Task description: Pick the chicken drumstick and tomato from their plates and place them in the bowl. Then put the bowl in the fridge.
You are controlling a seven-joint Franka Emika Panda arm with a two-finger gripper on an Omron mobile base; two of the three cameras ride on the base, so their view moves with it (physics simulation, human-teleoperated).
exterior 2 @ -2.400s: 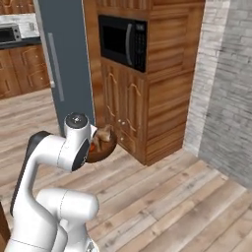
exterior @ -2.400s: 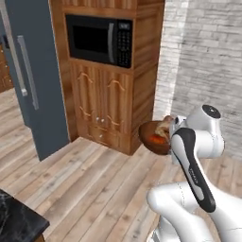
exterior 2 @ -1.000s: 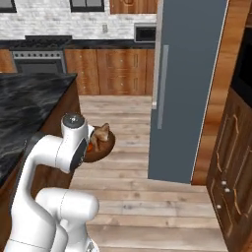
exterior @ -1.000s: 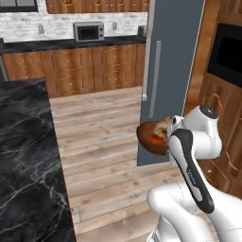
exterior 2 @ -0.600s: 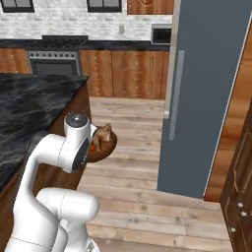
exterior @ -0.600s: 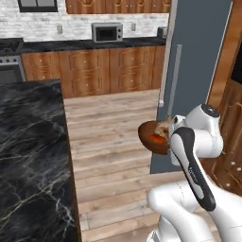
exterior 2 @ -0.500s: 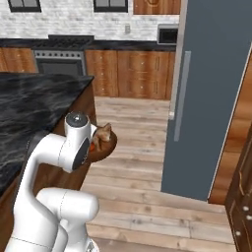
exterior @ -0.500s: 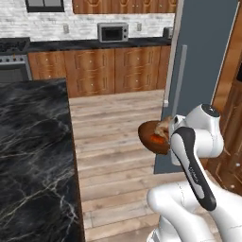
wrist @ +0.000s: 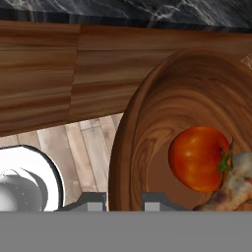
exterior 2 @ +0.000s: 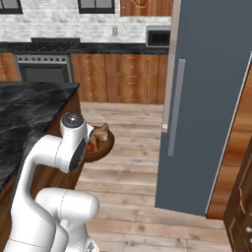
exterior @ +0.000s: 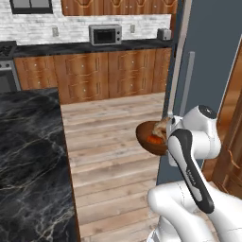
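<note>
The reddish-brown wooden bowl [exterior: 147,140] [exterior 2: 105,146] hangs in the air in front of the arm, above the wooden floor. In it lie the red tomato [wrist: 199,158] [exterior: 154,139] and the golden-brown chicken drumstick [wrist: 232,188] [exterior 2: 101,132] [exterior: 163,126]. My gripper [wrist: 123,203] is shut on the bowl's rim [wrist: 123,147], one fingertip on each side of the wall. The dark slate-grey fridge [exterior: 210,71] [exterior 2: 211,98] stands just right of the bowl, door closed, with its long grey handle [exterior 2: 175,107] [exterior: 188,80] facing me. The plates are out of view.
A black marble island counter [exterior: 28,156] [exterior 2: 29,106] runs along the left, close to the arm. Wooden base cabinets with a microwave [exterior: 105,34] and a stove [exterior 2: 42,61] line the back wall. A wooden cabinet [exterior: 232,123] flanks the fridge on the right.
The whole scene has slid across both base views, so the base has moved; the fridge now stands nearer and further right. The bowl stays held in the same spot before the arm.
</note>
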